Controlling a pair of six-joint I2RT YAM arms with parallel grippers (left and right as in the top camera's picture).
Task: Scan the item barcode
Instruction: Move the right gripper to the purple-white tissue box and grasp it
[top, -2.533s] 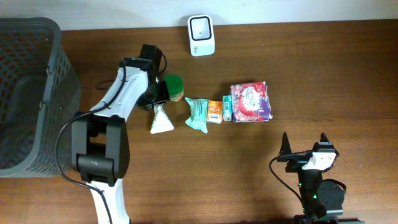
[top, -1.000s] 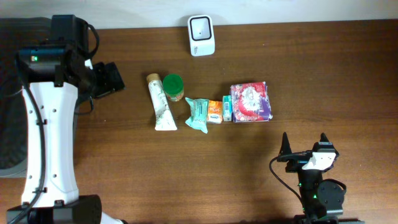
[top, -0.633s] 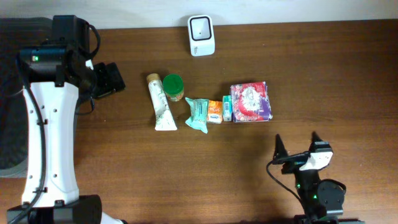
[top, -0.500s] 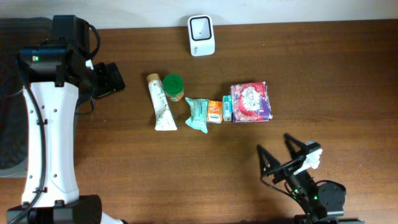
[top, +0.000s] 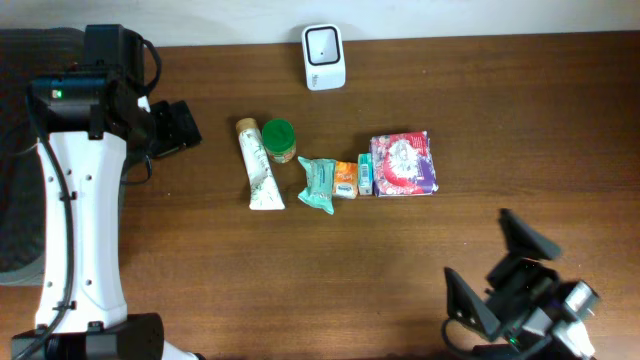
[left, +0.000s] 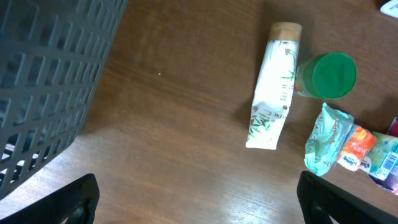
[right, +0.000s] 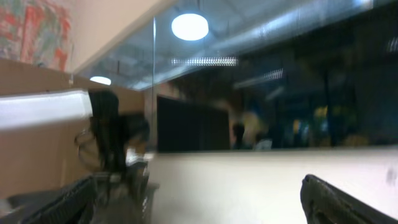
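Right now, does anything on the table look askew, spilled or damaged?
Nothing is spilled or broken. Only the teal packet lies askew in the row and looks crumpled, touching the orange box. The white tube lies flat beside the green-lidded jar.

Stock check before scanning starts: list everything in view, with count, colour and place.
scanner: 1, white, back of the table, centre
tube: 1, white with tan cap, left end of the row
jar: 1, green lid, beside the tube's cap end
pouch: 1, teal, right of the tube
packet: 1, orange, between pouch and box
box: 1, teal, against the pack
pack: 1, red and purple, right end of the row
basket: 1, dark grey, far left
table: 1, brown wood
left gripper: 1, black, open, empty, left of the tube
right gripper: 1, black, open, empty, front right
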